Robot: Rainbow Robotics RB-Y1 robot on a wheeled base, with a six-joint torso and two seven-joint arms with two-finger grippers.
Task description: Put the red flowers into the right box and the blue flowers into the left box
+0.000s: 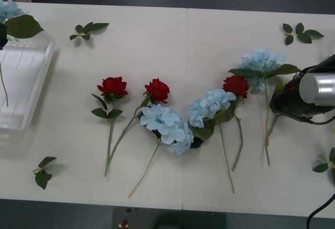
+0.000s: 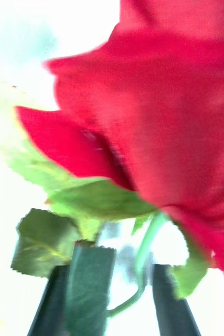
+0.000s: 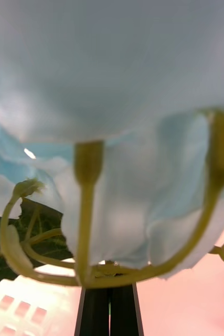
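I had a blue flower (image 3: 117,79) pinched in my left gripper (image 3: 109,310): the two black fingers (image 3: 96,315) were pressed together on its stem, just under the spot where the thin yellow-green stalks fan out into the pale petals. Seen from above, that bloom (image 1: 8,10) hung over the far end of the left box (image 1: 26,82), its big dark leaf (image 1: 22,26) beside it and its thin stem trailing down across the white tray.

My right gripper (image 2: 112,307) sat well to the right of the left box, near the table's (image 1: 183,40) right edge. Its fingers (image 2: 51,304) stood a little apart, with the curved green stem of a red flower (image 2: 159,105) running between them and a dark leaf across one of them; I could not tell whether they truly gripped it. The red bloom loomed close above them.

Between the left box and that gripper, the rest lay loose on the table in a ragged row: three red flowers (image 1: 112,87) (image 1: 157,89) (image 1: 236,85) and three blue flowers (image 1: 166,127) (image 1: 211,106) (image 1: 260,61), their stems pointing toward the near edge. The two middle blue heads touched. Loose leaf sprigs (image 1: 88,30) lay beyond the box and elsewhere on the tabletop.
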